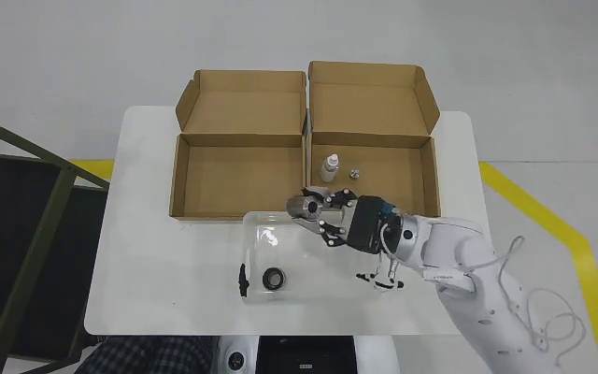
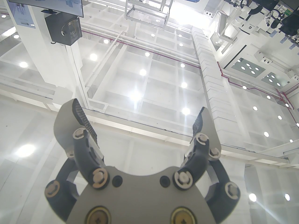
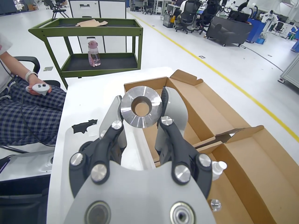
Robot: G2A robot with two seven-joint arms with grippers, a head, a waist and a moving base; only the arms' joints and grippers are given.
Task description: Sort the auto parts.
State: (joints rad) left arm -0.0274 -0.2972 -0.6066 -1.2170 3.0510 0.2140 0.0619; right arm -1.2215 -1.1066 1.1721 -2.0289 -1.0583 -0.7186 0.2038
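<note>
Right gripper [image 3: 141, 104] pinching a steel ring [image 3: 137, 120] by its rim, held above the far edge of the clear tray [image 1: 250, 222], about where the two cardboard boxes meet. Left gripper [image 2: 138, 111] spread, holding nothing, aimed at the ceiling. Black bearing [image 1: 274, 278] lies in the tray. Beyond it, left box [image 1: 234, 182]; right box [image 1: 402, 182] holds a white bottle [image 1: 331, 167] and a small metal part [image 1: 356, 173]. Carry step, I judge. Next: pick a box, get over its floor, lower, let go.
</note>
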